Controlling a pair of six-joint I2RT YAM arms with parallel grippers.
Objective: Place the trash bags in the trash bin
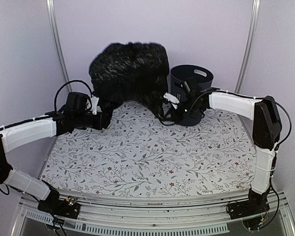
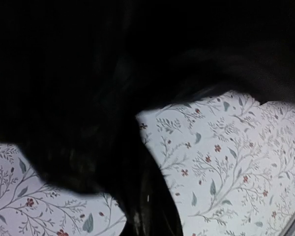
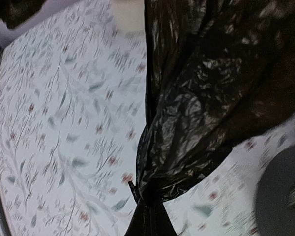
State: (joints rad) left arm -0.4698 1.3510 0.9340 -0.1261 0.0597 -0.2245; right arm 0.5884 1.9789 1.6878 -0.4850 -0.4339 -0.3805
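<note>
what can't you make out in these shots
- Left wrist view: the trash bag blacks out most of the frame, hiding the jaws of the left gripper.
- Right wrist view: the trash bin is blurred and cut by the corner.
- Top view: the bin's inside is too dark to read.

The trash bag [image 1: 130, 71] is glossy black, its wrinkles catching grey-white glints in the right wrist view. The trash bin [image 1: 191, 78] at the far right is dark grey, a shade lighter than the bag. The desk [image 1: 137, 157] is white, patterned all over with grey-green leafy sprigs and small red flowers. The left arm [image 1: 29, 132] and right arm [image 1: 233, 104] have white shells with black joints; the wall [image 1: 201, 29] behind is pale lilac.
</note>
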